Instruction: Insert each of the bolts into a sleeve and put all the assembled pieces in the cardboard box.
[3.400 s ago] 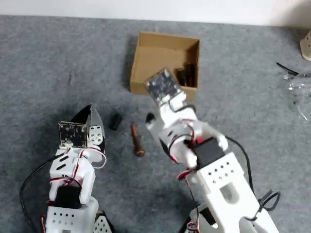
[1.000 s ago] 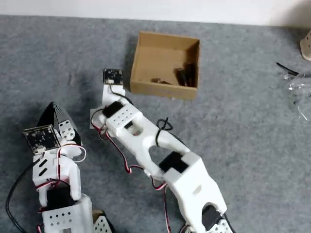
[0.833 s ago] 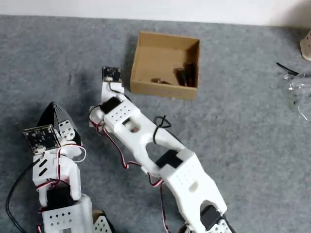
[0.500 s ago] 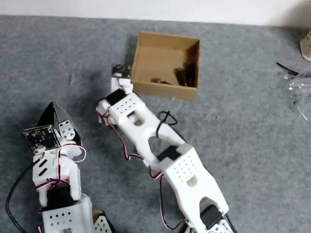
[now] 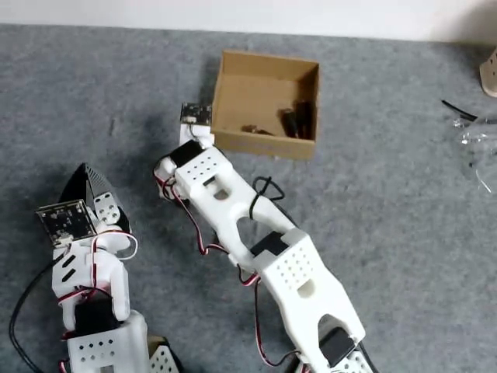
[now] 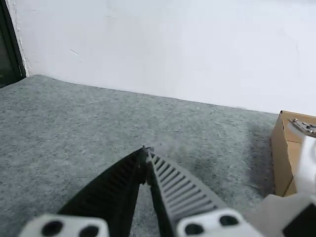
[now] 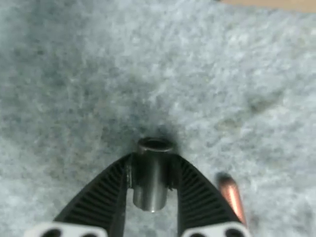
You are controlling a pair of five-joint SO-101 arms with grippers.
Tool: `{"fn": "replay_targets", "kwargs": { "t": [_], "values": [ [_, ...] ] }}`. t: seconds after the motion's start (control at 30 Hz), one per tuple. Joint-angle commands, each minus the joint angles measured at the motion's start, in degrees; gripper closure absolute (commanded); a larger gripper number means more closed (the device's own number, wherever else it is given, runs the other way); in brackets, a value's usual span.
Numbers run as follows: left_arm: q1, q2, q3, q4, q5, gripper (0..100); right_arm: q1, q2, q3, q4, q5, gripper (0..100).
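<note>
Down on the carpet [image 5: 404,233], the right gripper [image 7: 151,165] clamped a sleeve [image 7: 150,185], bolt [image 7: 231,195] just beside. The left gripper [image 6: 147,154] sat pinched together; fetching that bolt looked next.

The table [image 5: 404,233] is viewed steeply from above, its far-side cardboard box [image 5: 260,143] is shared with the low, far-facing left wrist view, and the right wrist view is aimed closely downward.
</note>
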Motion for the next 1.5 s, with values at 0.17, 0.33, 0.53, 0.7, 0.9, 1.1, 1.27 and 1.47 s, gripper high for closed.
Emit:
{"fn": "replay_targets", "kwargs": {
  "t": [0.17,0.33,0.53,0.7,0.9,1.1,1.27,1.47],
  "values": [
    [-0.31,-0.13,1.19,-1.23,0.53,99,6.2,-12.26,-0.57,4.97,0.09,99.3],
    [0.57,-0.13,1.19,-1.23,0.35,99,8.04,-17.71,-0.92,9.36,4.04,99.3],
    [0.66,-0.04,1.19,-1.23,0.35,99,11.38,-26.15,-0.48,12.79,8.44,99.3],
    [1.54,-0.04,1.19,-1.14,0.26,99,16.04,-32.92,-0.31,16.22,10.73,99.3],
    [2.07,-0.04,1.19,-1.05,0.26,99,18.33,-38.73,-0.4,21.58,15.65,99.3],
    [2.51,-0.04,1.19,-0.97,0.26,99,21.49,-43.38,-0.31,26.59,19.16,99.3],
    [2.51,-0.04,1.19,-0.97,0.26,99,27.74,-48.57,-0.31,28.53,21.45,99.3],
    [3.74,-0.04,1.27,-0.88,0.26,99,34.24,-57.1,0.92,29.58,25.32,99.3]
  ]
}}
